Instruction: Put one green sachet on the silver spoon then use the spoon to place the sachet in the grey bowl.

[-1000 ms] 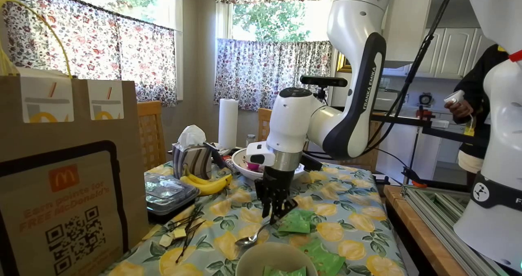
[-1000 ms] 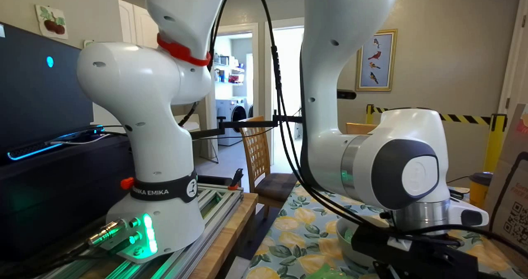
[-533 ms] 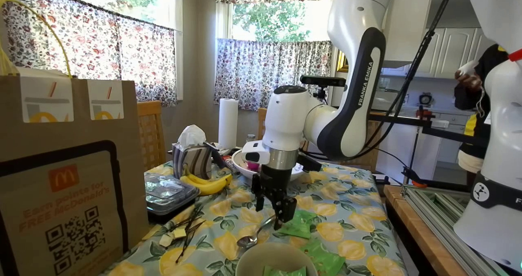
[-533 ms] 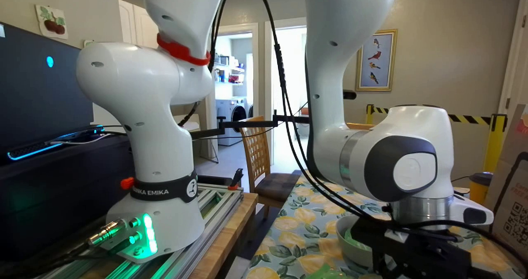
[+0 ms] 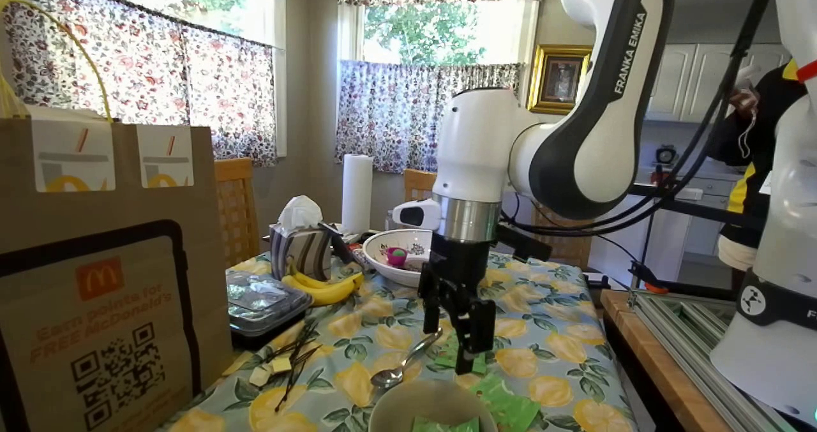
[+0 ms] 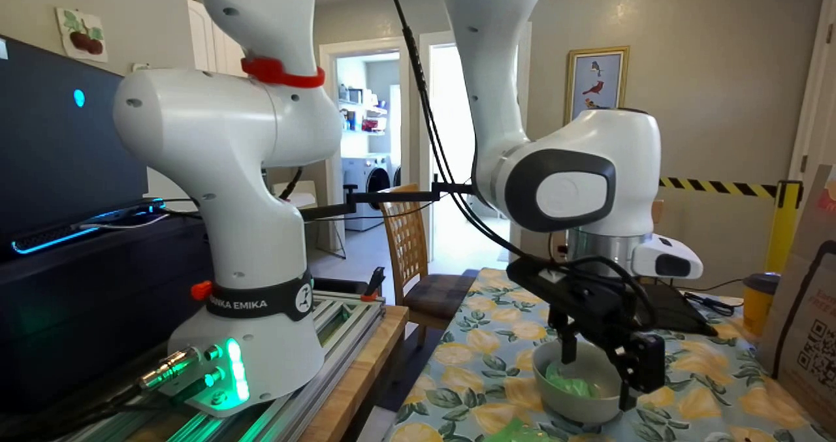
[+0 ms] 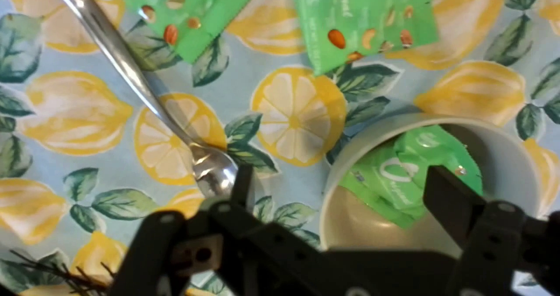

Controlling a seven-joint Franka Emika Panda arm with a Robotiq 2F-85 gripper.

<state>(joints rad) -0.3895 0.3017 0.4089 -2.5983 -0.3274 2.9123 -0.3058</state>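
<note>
On the lemon-print cloth lies the silver spoon (image 7: 214, 171), its head near the grey bowl (image 7: 363, 221) and its handle running away from it. Inside that bowl is a crumpled green sachet (image 7: 407, 173). Two more green sachets rest flat on the cloth: a sachet (image 7: 183, 7) beside the spoon's handle and another sachet (image 7: 367, 25) behind the bowl. My gripper (image 7: 345, 191) hovers above with its jaws spread and nothing between them. In an exterior view my gripper (image 5: 447, 346) is right of the spoon (image 5: 388, 378), apart from it.
Dark twigs (image 5: 297, 362) and pale yellow cubes (image 5: 281, 364) lie left of the spoon. Farther back are bananas (image 5: 329, 290), a lidded container (image 5: 268, 301), a tissue box (image 5: 300, 247) and a white patterned bowl (image 5: 376, 260). A large paper bag (image 5: 115, 260) stands nearby.
A second ago my gripper was low at the end of the spoon's handle. It has opened and risen to the right in an exterior view, leaving the spoon on the cloth.
</note>
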